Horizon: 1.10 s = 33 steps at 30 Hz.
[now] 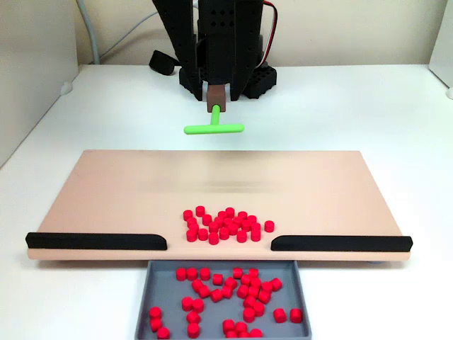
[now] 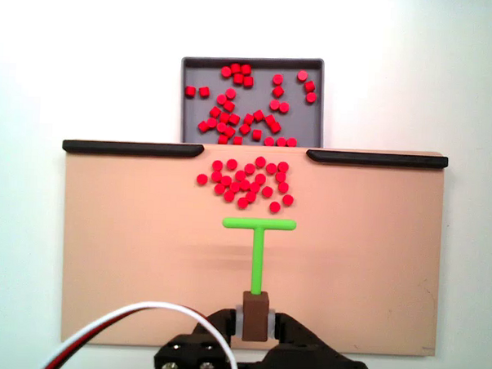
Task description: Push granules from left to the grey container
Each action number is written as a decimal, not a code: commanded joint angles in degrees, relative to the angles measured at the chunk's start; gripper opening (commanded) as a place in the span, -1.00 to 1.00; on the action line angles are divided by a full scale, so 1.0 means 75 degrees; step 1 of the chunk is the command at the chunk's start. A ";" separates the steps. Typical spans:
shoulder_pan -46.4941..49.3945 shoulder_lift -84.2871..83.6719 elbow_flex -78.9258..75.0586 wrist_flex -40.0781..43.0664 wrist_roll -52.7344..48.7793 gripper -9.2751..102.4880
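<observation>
The gripper is clamped on the green T-stick. The granules sit clustered at the board's gap, before the grey container — an off-centre push could scatter them sideways against the black strips.

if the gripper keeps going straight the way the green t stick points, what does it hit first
Likely the granules on the board: the gripper aims the green T-stick at that cluster, ahead of the grey container. Stick height above the board is unclear.
</observation>
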 commanded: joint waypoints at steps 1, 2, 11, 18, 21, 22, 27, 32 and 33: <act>-0.0035 0.0000 -0.0152 -0.0023 0.0012 -0.84; -0.0047 -0.0012 -0.0152 -0.0023 0.0012 -0.84; -0.0094 0.0047 -0.0152 -0.0023 0.0012 -0.84; -0.0211 -0.0035 -0.0152 -0.0023 0.0059 -0.84; -0.0246 0.0117 -0.0152 -0.0023 0.0094 -0.84; -0.0293 0.0164 -0.0152 -0.0023 0.0141 -0.84; -0.0422 0.0270 -0.0152 -0.0012 0.0457 -0.84; -0.0398 0.0504 -0.0152 0.0059 0.1383 -0.84; -0.0375 0.0551 -0.0152 0.0070 0.1605 -0.84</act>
